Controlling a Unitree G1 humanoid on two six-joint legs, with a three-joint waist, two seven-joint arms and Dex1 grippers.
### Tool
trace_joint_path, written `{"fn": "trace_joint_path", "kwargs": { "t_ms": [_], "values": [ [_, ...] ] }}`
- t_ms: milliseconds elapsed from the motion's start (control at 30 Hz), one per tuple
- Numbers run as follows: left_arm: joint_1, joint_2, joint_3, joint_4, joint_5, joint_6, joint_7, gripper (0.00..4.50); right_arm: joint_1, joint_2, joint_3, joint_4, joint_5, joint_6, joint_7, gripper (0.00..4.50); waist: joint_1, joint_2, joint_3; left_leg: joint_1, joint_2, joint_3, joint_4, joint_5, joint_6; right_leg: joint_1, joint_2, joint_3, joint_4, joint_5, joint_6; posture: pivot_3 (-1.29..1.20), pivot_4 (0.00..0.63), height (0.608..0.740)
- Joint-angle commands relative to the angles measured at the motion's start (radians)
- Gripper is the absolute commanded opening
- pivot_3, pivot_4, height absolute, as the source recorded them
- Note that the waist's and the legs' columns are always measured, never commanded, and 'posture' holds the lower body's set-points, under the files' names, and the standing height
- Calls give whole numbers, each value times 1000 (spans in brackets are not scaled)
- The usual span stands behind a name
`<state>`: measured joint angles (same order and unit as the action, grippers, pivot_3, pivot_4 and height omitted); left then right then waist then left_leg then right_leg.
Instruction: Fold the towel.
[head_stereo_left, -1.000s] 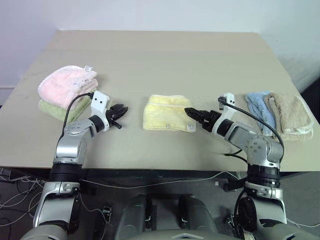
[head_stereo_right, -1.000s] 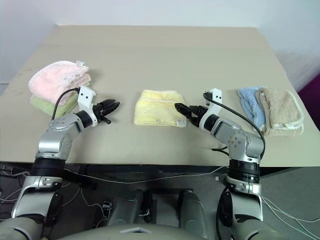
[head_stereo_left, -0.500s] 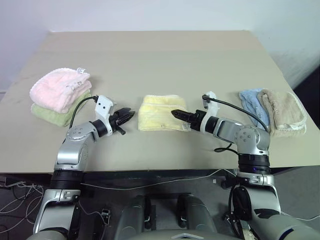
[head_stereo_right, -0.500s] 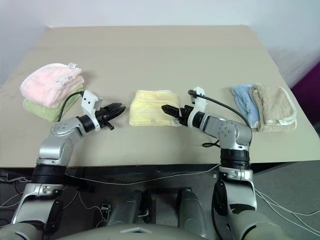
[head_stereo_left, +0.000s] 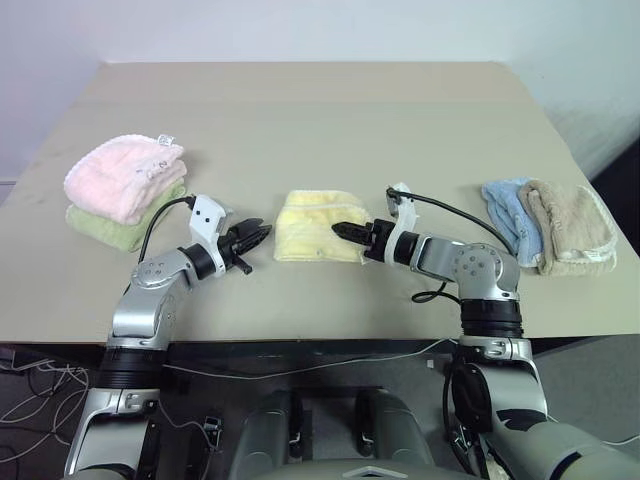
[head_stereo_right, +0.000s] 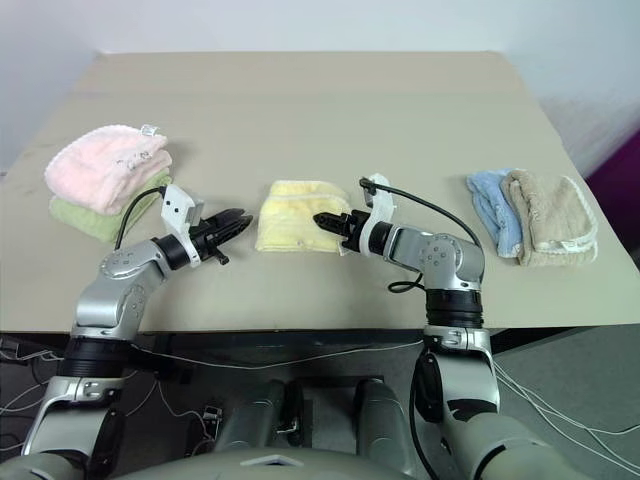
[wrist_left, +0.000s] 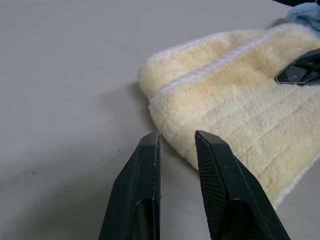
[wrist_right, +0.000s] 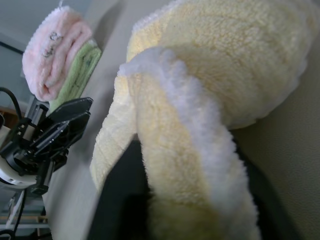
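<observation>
Smooth beige tabletop (head_stereo_left: 330, 120), matte and bare at its far half. Dead centre lies the towel (head_stereo_left: 312, 224), pale yellow, plush terry, folded into a soft rounded pad with a stitched white border. At its 3 o'clock edge the right gripper (head_stereo_left: 340, 231) pinches the fluffy hem; at 9 o'clock the left gripper (head_stereo_left: 262, 233) hovers, fingers slightly parted, empty.

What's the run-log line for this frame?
towel: folded, table centre | right tool: shut on towel's edge | left tool: slightly open, beside towel, apart

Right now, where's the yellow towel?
In the head views the towel lies mid-table between both grippers; the right gripper is shut on its right part, the left gripper apart.
</observation>
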<state>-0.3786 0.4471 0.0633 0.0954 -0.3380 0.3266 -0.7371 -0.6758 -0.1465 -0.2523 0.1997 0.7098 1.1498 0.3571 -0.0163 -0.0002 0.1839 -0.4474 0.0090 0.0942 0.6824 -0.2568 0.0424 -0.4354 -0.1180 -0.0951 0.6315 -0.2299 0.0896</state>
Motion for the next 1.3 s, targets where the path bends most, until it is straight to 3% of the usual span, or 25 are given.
{"fn": "trace_joint_path", "kwargs": {
  "t_ms": [33, 200, 333, 600, 800, 1033, 1300],
  "values": [
    [-7, 4, 8, -41, -12, -4, -7, 1122, 2, 14, -40, -67, 48, 6, -13, 148, 0, 0, 0, 0, 0, 0, 0, 0, 0, 0, 0, 0, 0, 0, 0, 0, 150, 701],
    [-14, -1, -7, -29, -8, -6, -16, 1122, 40, 17, -94, -169, 88, -11, -51, 10, 4, 0, 0, 0, 0, 0, 0, 0, 0, 0, 0, 0, 0, 0, 0, 0, 150, 701],
    [-21, -8, -21, -23, -7, -3, -25, 1122, 51, -4, -224, -277, 139, -57, -150, 10, 5, 0, 0, 0, -1, 0, 0, 0, 0, 0, 0, 0, 0, 0, 0, 0, 150, 701],
    [-67, -38, -71, 46, 7, -20, -69, 1122, -1, -217, -553, -395, 236, -137, -434, 10, 6, 1, 0, 0, -1, 0, 0, -1, 1, 0, 0, 0, 0, 0, 0, 0, 150, 701],
    [-131, -82, -107, 128, 26, -53, -100, 1122, 47, -297, -686, -409, 259, -165, -606, 10, 5, 1, 0, 1, 0, 1, 0, -1, 2, 0, 0, 1, 0, 0, 0, 0, 150, 701],
    [-151, -111, -131, 168, 46, -80, -121, 1122, 187, -249, -715, -393, 245, -236, -692, 10, 5, 1, 0, 2, 0, 5, 0, -1, 3, 0, 1, 4, 1, 0, 1, 0, 150, 701],
    [-153, -111, -125, 178, 53, -92, -127, 1122, 236, -254, -699, -343, 256, -296, -705, 10, 6, 1, 0, 3, 0, 5, 0, -2, 4, 0, 1, 5, 1, 0, 1, 0, 150, 701]
  ]
}}
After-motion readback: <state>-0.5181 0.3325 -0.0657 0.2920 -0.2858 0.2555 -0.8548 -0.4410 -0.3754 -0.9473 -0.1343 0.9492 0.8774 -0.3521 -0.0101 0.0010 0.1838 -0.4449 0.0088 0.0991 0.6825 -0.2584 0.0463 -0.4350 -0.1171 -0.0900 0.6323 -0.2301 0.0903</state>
